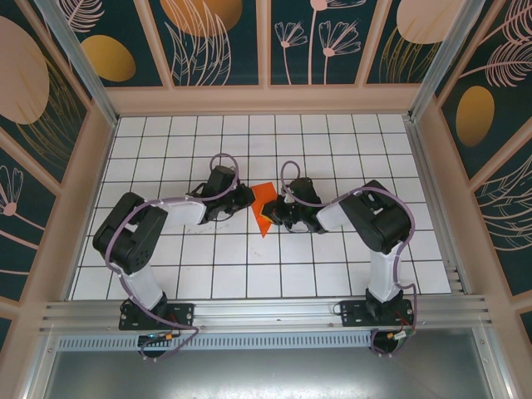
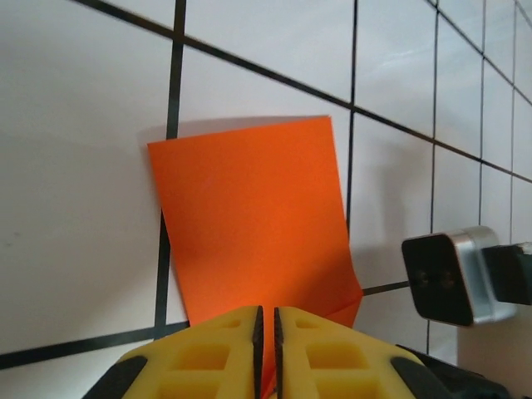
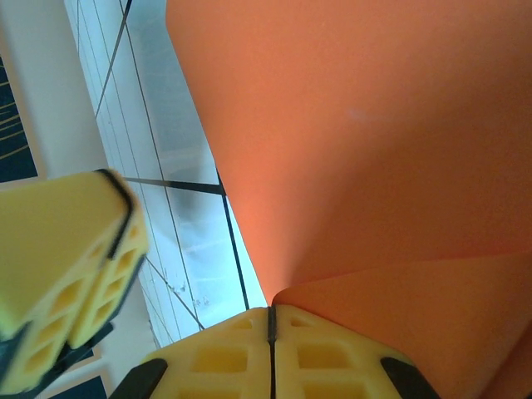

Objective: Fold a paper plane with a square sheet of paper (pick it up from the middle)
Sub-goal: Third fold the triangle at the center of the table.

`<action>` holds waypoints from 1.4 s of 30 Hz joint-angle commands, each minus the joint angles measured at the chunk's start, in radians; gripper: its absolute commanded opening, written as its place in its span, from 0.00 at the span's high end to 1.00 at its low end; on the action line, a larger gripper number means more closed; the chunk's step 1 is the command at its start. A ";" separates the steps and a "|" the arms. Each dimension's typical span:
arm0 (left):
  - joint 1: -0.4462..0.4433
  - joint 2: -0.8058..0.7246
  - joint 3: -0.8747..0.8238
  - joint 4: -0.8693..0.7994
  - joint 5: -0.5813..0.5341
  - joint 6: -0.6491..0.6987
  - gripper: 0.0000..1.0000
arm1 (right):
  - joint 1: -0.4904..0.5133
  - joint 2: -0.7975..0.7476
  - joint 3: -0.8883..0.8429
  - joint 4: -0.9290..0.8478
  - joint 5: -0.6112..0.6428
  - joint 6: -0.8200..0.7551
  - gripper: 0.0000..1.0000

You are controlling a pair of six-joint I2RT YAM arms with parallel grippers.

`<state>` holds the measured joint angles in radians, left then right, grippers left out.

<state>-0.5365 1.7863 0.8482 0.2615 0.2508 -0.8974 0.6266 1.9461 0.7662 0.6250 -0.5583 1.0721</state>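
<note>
The square sheet of paper is bright orange-red and folded into a narrow shape whose point faces the near edge. It lies nearly flat on the tiled table between both grippers. My left gripper hovers by its left edge, not holding it; in the left wrist view the paper lies beyond the yellow fingers of the left gripper. My right gripper is shut on the other side; in the right wrist view a curled fold of the paper comes out of the tips of the right gripper.
The two grippers sit very close together at the table's middle. The left gripper's yellow fingers show in the right wrist view, and the right wrist's camera block shows in the left wrist view. Wooden walls ring the tiled surface.
</note>
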 commanded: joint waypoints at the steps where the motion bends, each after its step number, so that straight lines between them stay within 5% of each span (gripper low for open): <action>1: -0.002 0.049 0.035 0.034 0.046 -0.008 0.86 | 0.008 0.022 0.002 -0.036 0.038 -0.017 0.93; 36: -0.006 0.124 0.062 -0.113 -0.002 0.022 0.91 | 0.004 -0.002 -0.025 -0.018 0.105 -0.001 0.94; 42: -0.004 0.082 0.069 -0.125 -0.022 0.021 0.89 | 0.010 0.006 -0.020 -0.034 0.094 -0.001 0.80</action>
<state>-0.5365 1.8805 0.9073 0.2024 0.2661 -0.8917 0.6323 1.9381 0.7589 0.6460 -0.5224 1.0794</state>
